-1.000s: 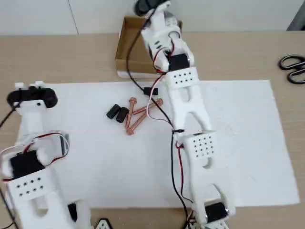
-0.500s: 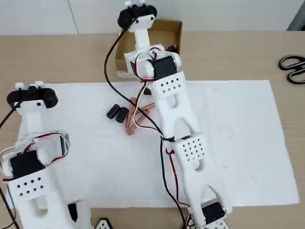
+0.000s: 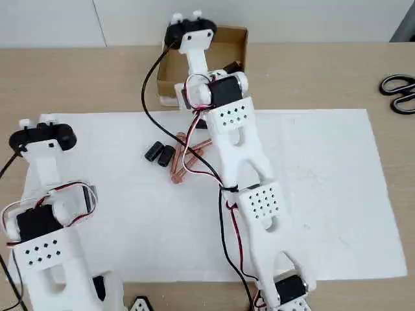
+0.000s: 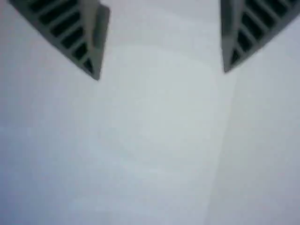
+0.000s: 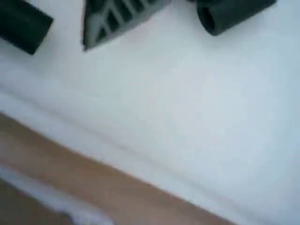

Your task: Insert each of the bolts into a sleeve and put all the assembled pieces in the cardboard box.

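Note:
Several copper bolts lie crossed on the white paper, with two black sleeves just left of them. The cardboard box stands past the paper's far edge. My right arm stretches up the middle, and its gripper hangs over the box's near wall and the paper's edge. In the right wrist view a black sleeve lies close by the gripper, and another black piece lies farther off. My left gripper is open over bare paper at the left.
Scissors lie on the wooden table at the far right. The paper right of the right arm is bare. A black cable loops from the right wrist down past the bolts.
The right arm's wrist swung left, from over the box's right side to its front, and the arm's cable now crosses the bolts. The left arm drew slightly toward the table's front.

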### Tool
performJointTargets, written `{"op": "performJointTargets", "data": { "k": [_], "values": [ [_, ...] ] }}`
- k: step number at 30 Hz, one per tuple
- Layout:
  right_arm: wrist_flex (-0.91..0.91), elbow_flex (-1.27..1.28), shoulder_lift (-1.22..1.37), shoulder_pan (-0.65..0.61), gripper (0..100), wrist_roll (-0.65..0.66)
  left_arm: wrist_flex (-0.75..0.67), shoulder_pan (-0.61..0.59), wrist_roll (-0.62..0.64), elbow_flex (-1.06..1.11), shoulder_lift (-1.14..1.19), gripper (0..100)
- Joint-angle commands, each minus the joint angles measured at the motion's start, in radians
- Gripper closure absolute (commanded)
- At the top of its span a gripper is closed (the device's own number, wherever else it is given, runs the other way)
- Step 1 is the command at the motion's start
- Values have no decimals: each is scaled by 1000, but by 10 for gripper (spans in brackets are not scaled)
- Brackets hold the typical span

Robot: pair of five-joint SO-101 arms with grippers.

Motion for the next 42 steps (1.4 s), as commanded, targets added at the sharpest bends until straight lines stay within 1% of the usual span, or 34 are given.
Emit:
{"op": "performJointTargets", "data": {
  "k": [1, 3, 6, 10, 12, 19, 25, 42],
  "values": [
    [18, 58, -2, 4, 792, 270, -17, -2, 25, -2, -14, 839],
    [18, 133, -2, -2, 794, 381, -31, -2, 25, 2, -14, 840],
    [18, 199, -15, -2, 794, 494, -34, -2, 26, 2, -14, 840],
    [16, 215, -15, 2, 794, 589, -34, -2, 26, 2, -14, 840],
    [15, 216, -12, 2, 794, 611, -34, -2, 26, 2, -14, 840],
    [-33, 219, -7, 22, 794, 624, -34, 0, 26, 2, -14, 840],
    [-54, 215, 65, 50, 794, 623, -34, 2, 26, 2, -14, 840],
    [-71, 213, 128, 45, 794, 623, -34, 2, 26, 2, -14, 840]
  ]
}}
